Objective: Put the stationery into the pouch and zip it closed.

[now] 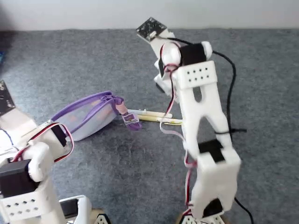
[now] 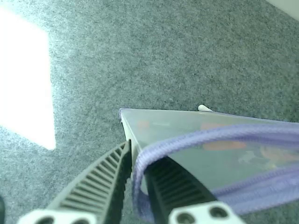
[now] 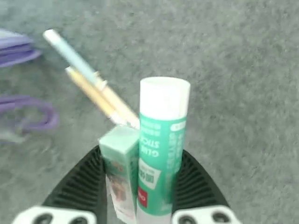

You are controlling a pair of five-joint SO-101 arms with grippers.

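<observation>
Right pincer (image 3: 142, 163) clamps a green-and-white glue stick (image 3: 163, 126) and pale green eraser block (image 3: 119, 149) together, so the eraser could slip free before the purple-zipped clear pouch (image 1: 86, 119).

Purple-trimmed clear pouch (image 1: 88, 119), green-and-white glue stick (image 3: 163, 140), yellow pencil (image 3: 92, 94), grey speckled table (image 1: 93, 60)

Grey carpet-like table (image 1: 84, 60) surface

Left tool (image 2: 138, 157) pinched shut on pouch (image 2: 196, 135) edge, right tool (image 3: 141, 156) clamped on glue stick (image 3: 164, 121) and eraser (image 3: 119, 151)
</observation>
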